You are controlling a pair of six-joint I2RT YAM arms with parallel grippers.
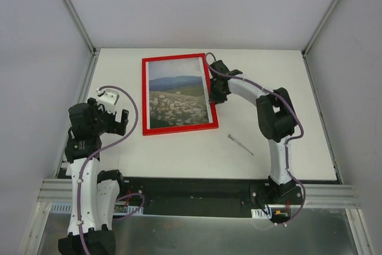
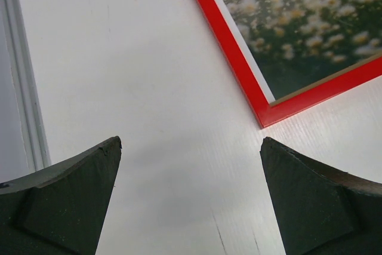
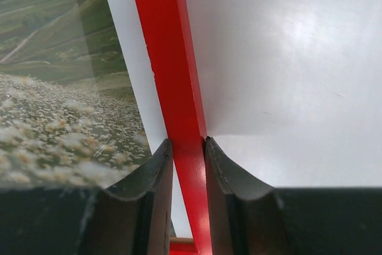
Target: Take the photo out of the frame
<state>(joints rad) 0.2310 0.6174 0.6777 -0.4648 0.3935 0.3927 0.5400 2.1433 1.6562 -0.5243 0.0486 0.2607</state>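
Two fingers of the right gripper clamp the right rail of the red frame, the meadow photo inside it just left of them. Left gripper hangs spread wide above the table, the frame's corner ahead-right.

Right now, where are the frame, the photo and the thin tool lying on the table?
frame [image 1: 179,130]: top external view, on its red near rail.
photo [image 1: 178,94]: top external view, middle of the flower meadow.
thin tool [image 1: 240,146]: top external view, mid-shaft, right of the frame.
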